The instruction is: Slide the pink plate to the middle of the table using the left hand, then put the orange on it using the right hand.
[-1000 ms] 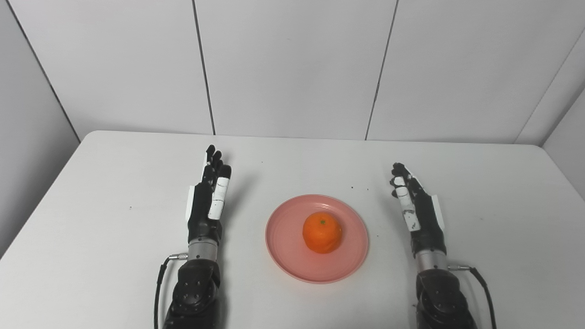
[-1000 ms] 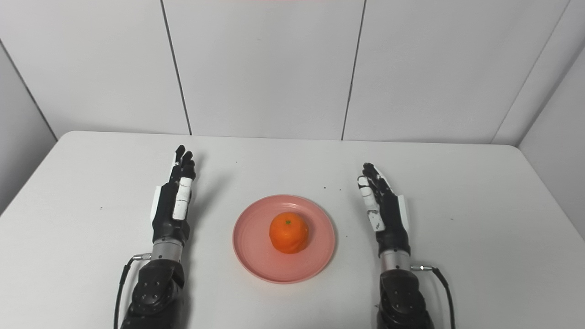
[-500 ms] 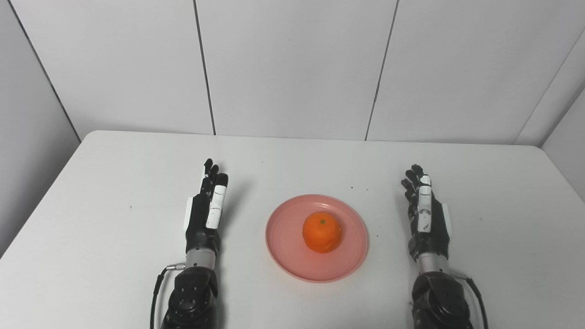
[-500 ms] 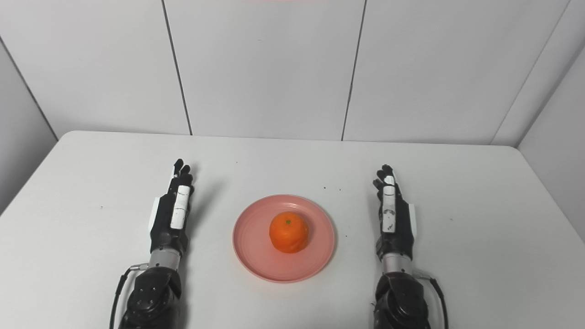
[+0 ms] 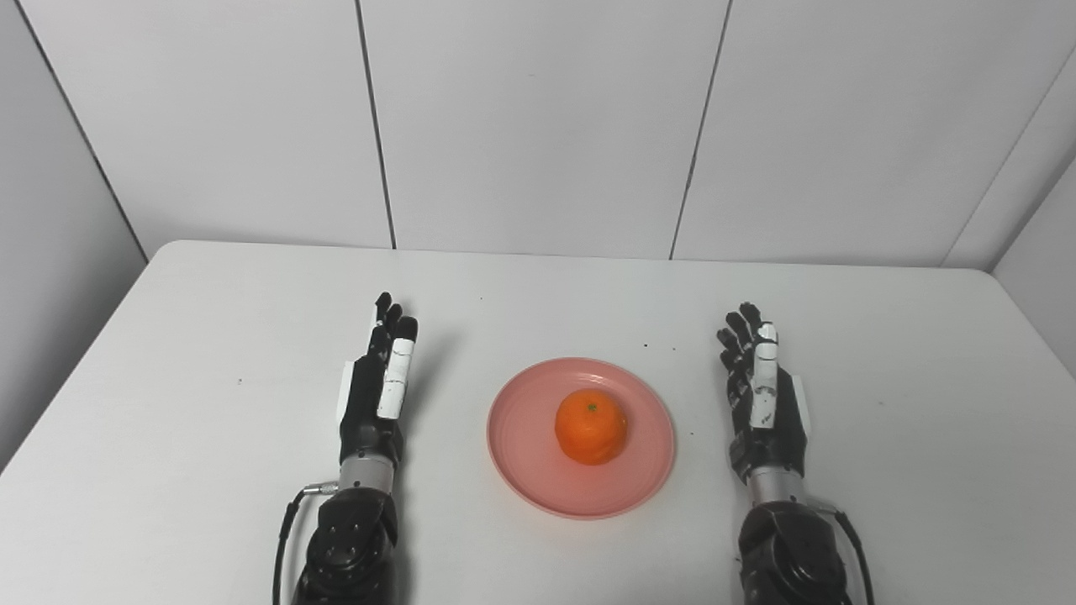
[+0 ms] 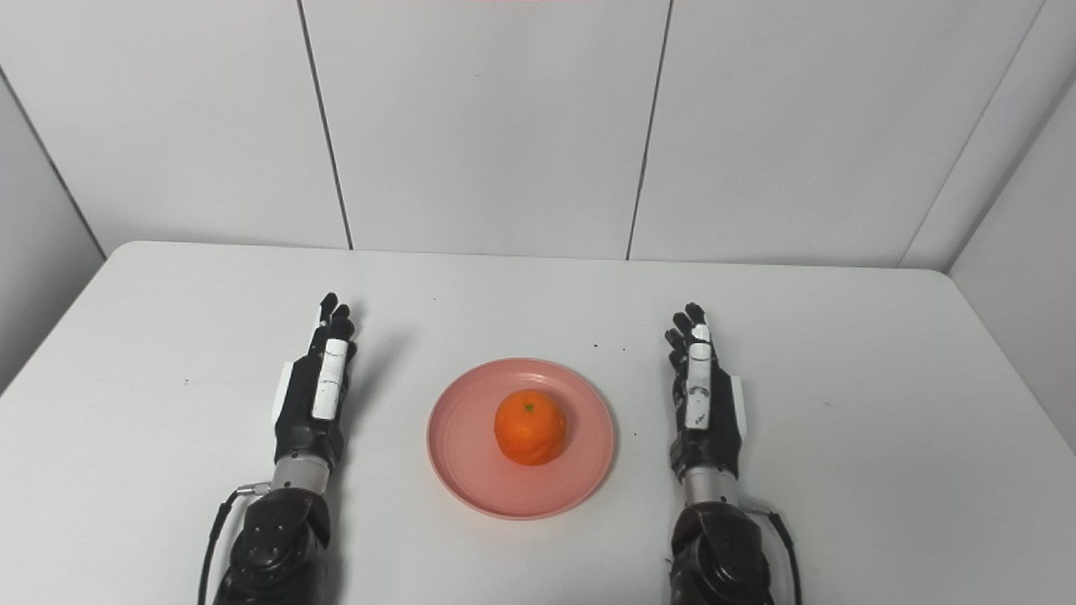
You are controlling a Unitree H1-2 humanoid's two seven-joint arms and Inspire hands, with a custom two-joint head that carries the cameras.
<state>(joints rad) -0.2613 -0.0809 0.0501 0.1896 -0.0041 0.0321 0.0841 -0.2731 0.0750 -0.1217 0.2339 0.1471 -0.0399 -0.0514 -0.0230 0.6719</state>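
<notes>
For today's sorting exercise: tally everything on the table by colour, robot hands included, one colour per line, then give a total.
Pink: 1, the pink plate
Orange: 1, the orange on the plate
Black and white: 2, the left hand and the right hand, both open
Total: 4

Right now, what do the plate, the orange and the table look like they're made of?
Plate: likely plastic; even pink colour, thin raised rim, soft sheen. Orange: dimpled, slightly lumpy skin with a green stem spot; real or imitation fruit, the pictures cannot settle it. Table: smooth matte white top, probably laminate or plastic; rounded corners, no grain showing.
</notes>
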